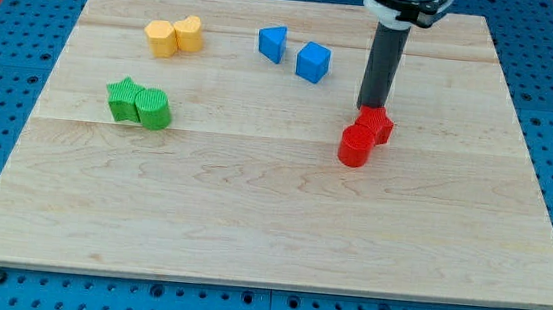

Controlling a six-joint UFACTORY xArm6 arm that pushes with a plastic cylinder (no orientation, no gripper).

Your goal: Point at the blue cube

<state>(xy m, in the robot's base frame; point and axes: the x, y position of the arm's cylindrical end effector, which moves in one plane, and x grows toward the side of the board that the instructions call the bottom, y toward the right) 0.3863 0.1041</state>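
Up near the counter's (270, 225) top edge sits the blue cube (313, 62), just right of a blue wedge (272, 43), while my tip (372, 109) is down at the back of two touching red blocks (365, 136), well right of the target. No hand here, just a bare rod, nothing to spread or pinch. That cube looks small, light, rigid and liable to skid, so approach gently beside its near face.

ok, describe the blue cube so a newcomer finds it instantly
On the wooden board, look near the view's top, just left of the dark rod, my tip. Two blue blocks sit there; the blue cube is the right one, square-faced, unlike the blue wedge-like block.
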